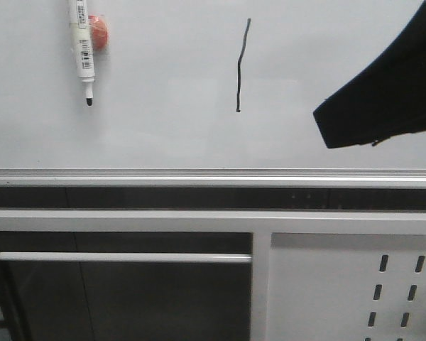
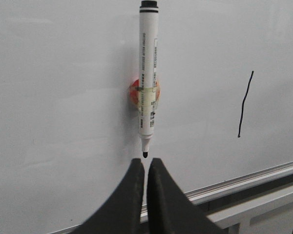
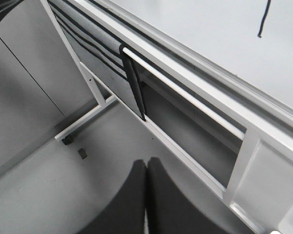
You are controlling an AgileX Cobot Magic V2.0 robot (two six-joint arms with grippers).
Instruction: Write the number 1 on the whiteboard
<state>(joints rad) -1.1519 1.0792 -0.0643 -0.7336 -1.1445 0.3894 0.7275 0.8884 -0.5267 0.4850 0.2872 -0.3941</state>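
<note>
Number 1 [image 1: 241,65] drawn on whiteboard [image 1: 163,135]; marker pen [image 1: 82,50] rests apart. My left gripper [image 2: 145,168] and right gripper [image 3: 146,168]: jaws together, empty.

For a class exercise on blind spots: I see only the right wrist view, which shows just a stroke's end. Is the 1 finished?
Observer: The front view shows the 1 whole, a slightly wavy, near-vertical line on the whiteboard.
Operator: Where is the marker?
Observer: The marker is left of the 1, tip down against a red disc.
Operator: Is the left claw holding it?
Observer: No. The left claw is shut and empty, well away from the tip.
</note>
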